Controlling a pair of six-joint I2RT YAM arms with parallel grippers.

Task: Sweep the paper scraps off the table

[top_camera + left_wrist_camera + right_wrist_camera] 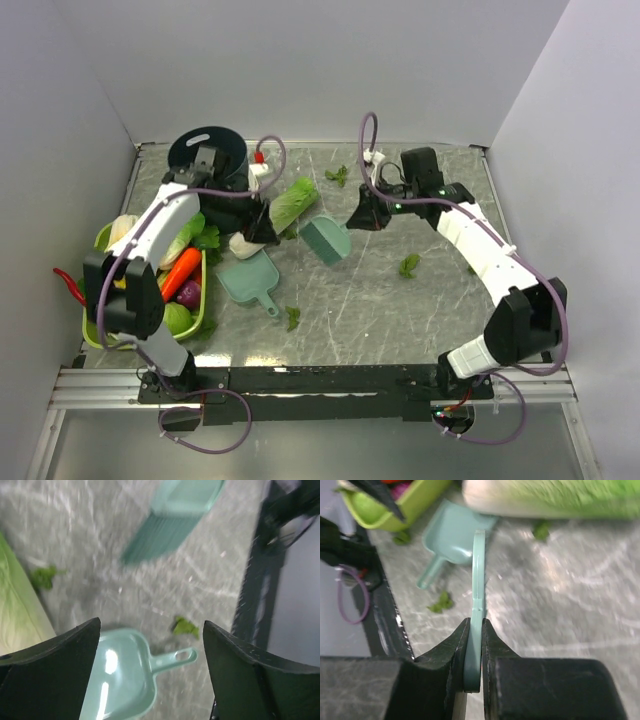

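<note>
Right claw (475,630): nearest my wrist camera; fingers pressed together on the thin handle of the teal brush (479,570), which shows edge-on with its head pointing away.
Left claw (150,630): fingers wide apart with nothing between them, hanging above the dustpan (125,670).
Nearest scrap (293,317): flat on the bench (380,320), close to the near rim, just beside the dustpan's handle tip.
Dustpan: lies flat, mouth away from me, handle towards the near edge, just beside the lime-green tray (206,296) of vegetables.
Middle scrap (409,265): alone on open bench, right of the brush head and apart from it.
Cabbage (293,203): long, pale green, lying between my two claws, beyond the dustpan.
Far scrap (337,175): near the far rim, behind the cabbage.
Handling, scraps: I judge them feather-light and limp, likely to skate or flip. Low, slow bristle strokes suit them better than pinching.
Handling, dustpan: probably light, stiff plastic that slides when pushed. I would take it by the looped handle and press its lip down.
Surface: grey marble pattern with white veins, smooth-looking, metal rim; little grip for loose bits, I expect.
Room: plain pale walls close on three sides.
</note>
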